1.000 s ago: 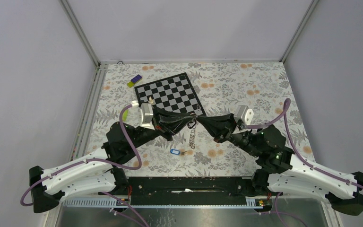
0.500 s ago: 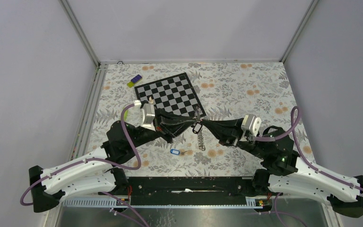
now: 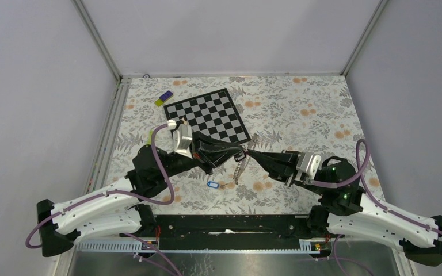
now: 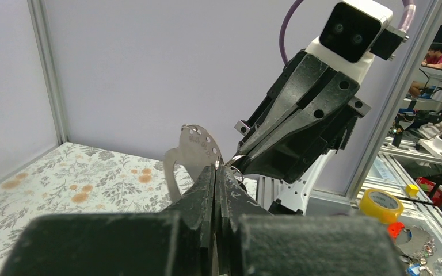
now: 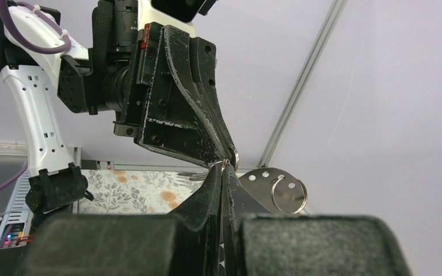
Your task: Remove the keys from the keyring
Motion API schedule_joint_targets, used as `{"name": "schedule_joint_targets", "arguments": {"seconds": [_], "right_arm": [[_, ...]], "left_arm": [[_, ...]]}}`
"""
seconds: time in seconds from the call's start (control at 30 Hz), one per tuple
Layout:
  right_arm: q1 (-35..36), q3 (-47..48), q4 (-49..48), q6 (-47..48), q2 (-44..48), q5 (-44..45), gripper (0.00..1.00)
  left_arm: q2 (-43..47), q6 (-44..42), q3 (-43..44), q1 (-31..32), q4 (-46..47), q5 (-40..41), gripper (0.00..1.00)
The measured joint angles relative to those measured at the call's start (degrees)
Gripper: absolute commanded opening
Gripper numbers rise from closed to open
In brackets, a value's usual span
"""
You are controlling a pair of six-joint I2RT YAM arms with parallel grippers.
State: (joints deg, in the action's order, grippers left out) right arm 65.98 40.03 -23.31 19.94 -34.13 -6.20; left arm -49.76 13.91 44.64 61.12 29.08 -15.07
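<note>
Pinching a wire ring (image 5: 232,155) with left tool (image 3: 236,153) and right tool (image 3: 251,153), both pressed shut tip to tip above the table (image 3: 299,109). Dangling off it: holed silver plate (image 5: 262,185). Spotted the blue-tagged keyring (image 3: 212,184) lying on the table underneath. Probably best to twist slowly, not yank. No readable writing anywhere.

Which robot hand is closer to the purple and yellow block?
Left. The left hand is on the same side as the block, by the chessboard; the right hand meets it from the opposite side, farther off.
</note>
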Motion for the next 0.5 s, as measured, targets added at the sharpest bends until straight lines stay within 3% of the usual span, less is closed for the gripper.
{"name": "schedule_joint_targets", "arguments": {"seconds": [0.5], "right_arm": [[0.0,-5.4,-7.0,2.4,2.9,-1.0,0.0]], "left_arm": [[-0.8,1.2,0.5,0.1,-1.3,-1.7,0.0]]}}
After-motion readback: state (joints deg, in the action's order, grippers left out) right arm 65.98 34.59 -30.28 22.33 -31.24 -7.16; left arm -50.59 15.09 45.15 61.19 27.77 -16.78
